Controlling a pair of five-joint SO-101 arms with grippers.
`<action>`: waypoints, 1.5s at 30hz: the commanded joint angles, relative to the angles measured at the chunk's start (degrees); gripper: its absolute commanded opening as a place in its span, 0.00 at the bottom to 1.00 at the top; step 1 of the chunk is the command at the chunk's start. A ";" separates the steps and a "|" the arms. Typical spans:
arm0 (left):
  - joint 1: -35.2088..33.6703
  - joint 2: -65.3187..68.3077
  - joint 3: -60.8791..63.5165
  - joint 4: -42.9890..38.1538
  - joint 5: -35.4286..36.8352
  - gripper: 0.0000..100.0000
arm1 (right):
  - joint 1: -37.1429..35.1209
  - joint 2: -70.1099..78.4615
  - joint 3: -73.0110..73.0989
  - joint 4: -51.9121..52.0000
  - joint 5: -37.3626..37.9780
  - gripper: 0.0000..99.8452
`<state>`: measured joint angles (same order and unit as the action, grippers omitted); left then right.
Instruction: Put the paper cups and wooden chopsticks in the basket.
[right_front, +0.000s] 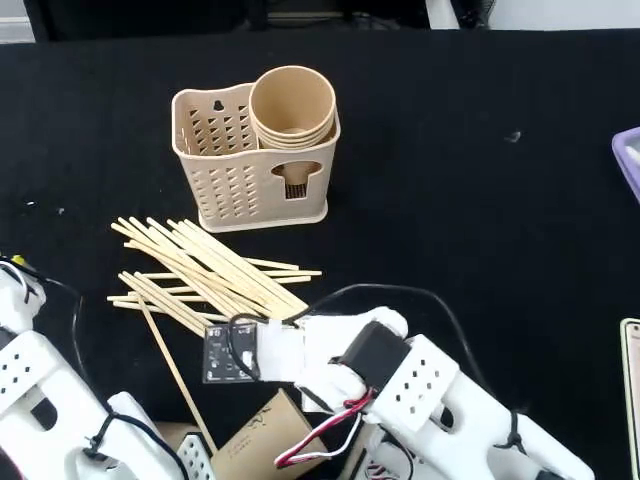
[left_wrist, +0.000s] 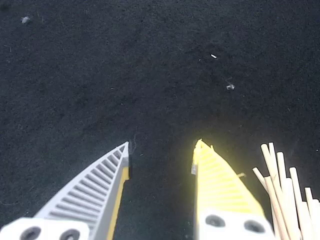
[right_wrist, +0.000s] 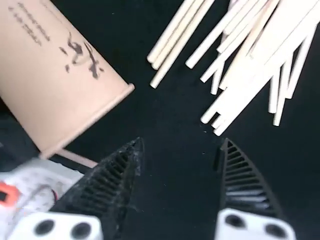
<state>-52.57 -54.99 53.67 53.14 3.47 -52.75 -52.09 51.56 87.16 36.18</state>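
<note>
A beige perforated basket (right_front: 235, 175) stands at the back of the black table, with a stack of paper cups (right_front: 292, 103) in its right compartment. In front of it lies a loose pile of wooden chopsticks (right_front: 205, 272) (right_wrist: 250, 55). Another paper cup (right_front: 262, 438) (right_wrist: 55, 75) lies on its side at the near edge. My right gripper (right_wrist: 182, 145) is open well above the cloth, between that cup and the chopstick ends, holding nothing. My left gripper (left_wrist: 162, 147) is open over bare cloth, with chopstick tips (left_wrist: 282, 195) beside its yellow finger.
The right arm (right_front: 400, 380) reaches in from the near right and the left arm (right_front: 40, 395) sits at the near left corner. One chopstick (right_front: 172, 365) lies apart, slanting toward the near edge. A purple object (right_front: 628, 160) sits at the right edge.
</note>
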 joint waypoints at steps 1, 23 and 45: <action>-0.40 -0.35 -1.01 -0.97 0.53 0.21 | -3.16 -0.84 -3.30 -1.05 -8.26 0.24; -0.40 -0.44 -0.31 -1.32 0.53 0.21 | -10.29 -0.92 11.38 -8.70 10.20 0.24; -0.40 -0.44 -0.22 -1.32 0.53 0.21 | -14.24 -0.92 8.92 -26.46 -6.59 0.24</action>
<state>-52.57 -54.99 53.67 53.14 3.47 -66.46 -52.09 60.97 63.69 30.11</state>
